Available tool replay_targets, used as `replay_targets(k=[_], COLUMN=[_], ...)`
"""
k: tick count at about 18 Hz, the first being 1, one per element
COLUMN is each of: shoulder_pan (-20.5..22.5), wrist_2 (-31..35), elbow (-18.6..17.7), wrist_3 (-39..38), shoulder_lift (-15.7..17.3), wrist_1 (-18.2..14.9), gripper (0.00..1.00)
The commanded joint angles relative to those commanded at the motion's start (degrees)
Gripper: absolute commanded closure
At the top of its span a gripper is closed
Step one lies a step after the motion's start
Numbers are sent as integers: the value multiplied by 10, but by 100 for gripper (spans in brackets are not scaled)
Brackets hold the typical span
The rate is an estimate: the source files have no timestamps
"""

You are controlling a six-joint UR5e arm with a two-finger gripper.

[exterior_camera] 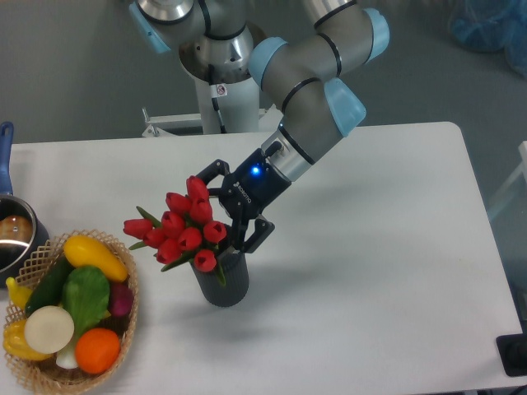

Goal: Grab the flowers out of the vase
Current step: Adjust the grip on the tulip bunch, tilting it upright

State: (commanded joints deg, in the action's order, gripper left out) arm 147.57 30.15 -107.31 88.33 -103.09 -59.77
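The gripper [224,212], its body lettering too small to read, has its fingers spread open around the flowers [183,230] in the vase [223,284].

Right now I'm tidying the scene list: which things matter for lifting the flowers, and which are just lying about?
Job:
flowers
vase
gripper

Lying about:
wicker basket of fruit and vegetables
metal pot, blue handle
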Motion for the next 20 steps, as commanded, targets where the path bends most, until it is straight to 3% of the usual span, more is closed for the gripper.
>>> replay_targets(k=[1,4,7,12,15,20], shoulder_pan=[0,3,5,8,9,18], wrist_2=[-1,-2,-2,-3,-4,-7], elbow=[1,0,0,0,0,2], wrist_3=[-1,-2,-1,-2,-3,-3], shoulder_lift=[0,1,1,2,2,2], wrist_1=[0,-1,-1,-1,-1,-3], gripper=[9,26,28,41,61,64])
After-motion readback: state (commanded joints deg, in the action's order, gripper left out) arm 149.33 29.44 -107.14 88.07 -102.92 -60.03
